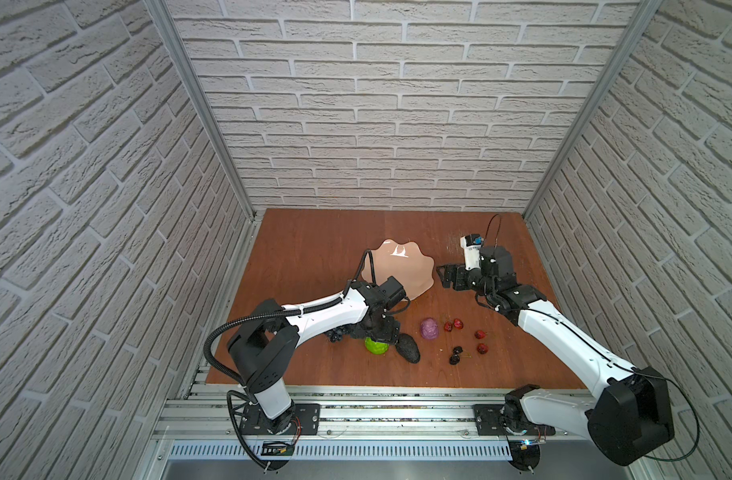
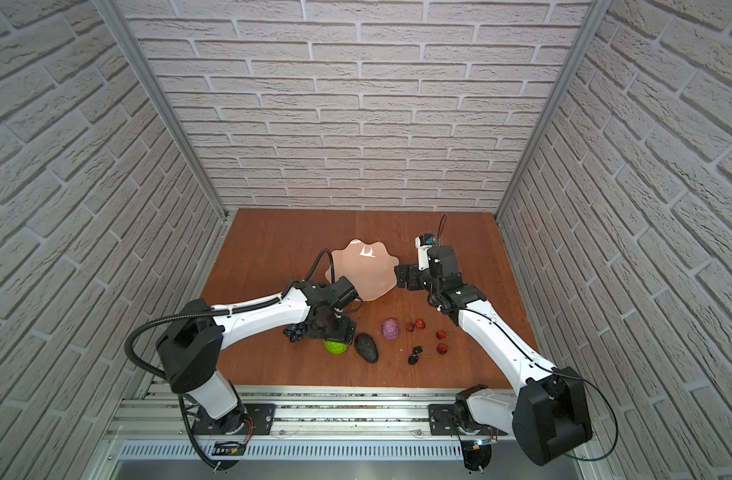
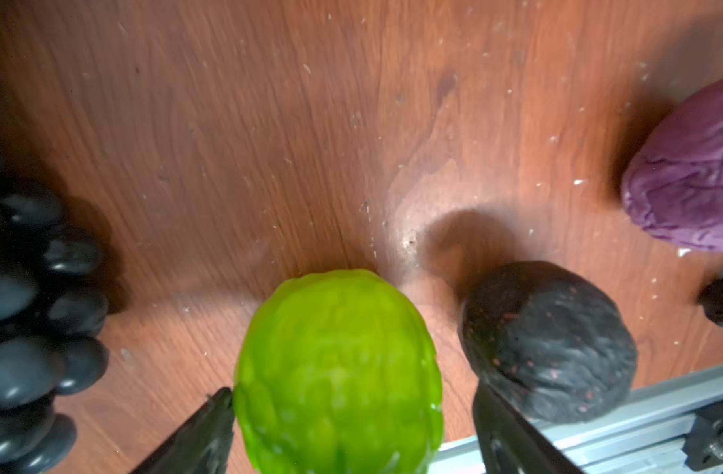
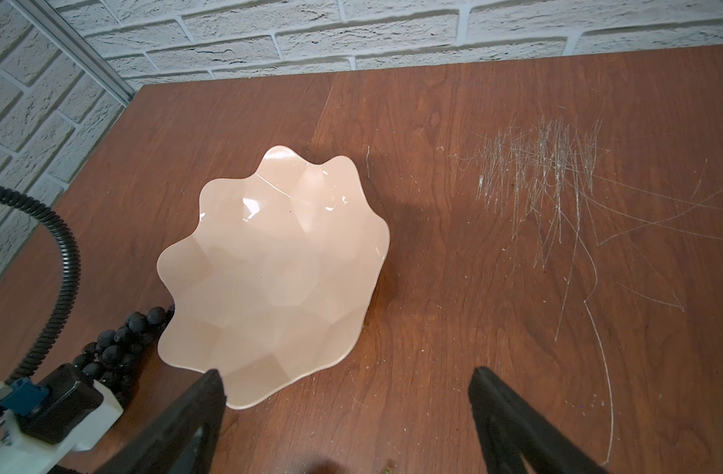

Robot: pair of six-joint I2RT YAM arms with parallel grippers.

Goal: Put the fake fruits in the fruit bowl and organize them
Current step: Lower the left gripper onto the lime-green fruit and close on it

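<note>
The fruit bowl (image 1: 401, 270) (image 2: 364, 270) (image 4: 277, 266), pale pink with a wavy rim, stands empty mid-table. My left gripper (image 1: 383, 334) (image 3: 351, 392) is open and low over the bumpy lime-green ball (image 1: 376, 345) (image 3: 339, 369), one finger on each side of it. Beside the ball lie the dark grape bunch (image 1: 339, 333) (image 3: 31, 307) and the black avocado (image 1: 409, 348) (image 3: 548, 340). Further right are the purple fruit (image 1: 429, 328) (image 3: 688, 184), several red strawberries (image 1: 479, 334) and dark cherries (image 1: 455, 355). My right gripper (image 1: 441, 277) (image 4: 347, 375) hangs open and empty at the bowl's right edge.
The wooden table (image 1: 314, 249) is walled by brick panels on three sides. An aluminium rail (image 1: 356, 399) runs along the front edge, close in front of the green ball. A patch of scratches (image 4: 544, 176) marks the table right of the bowl.
</note>
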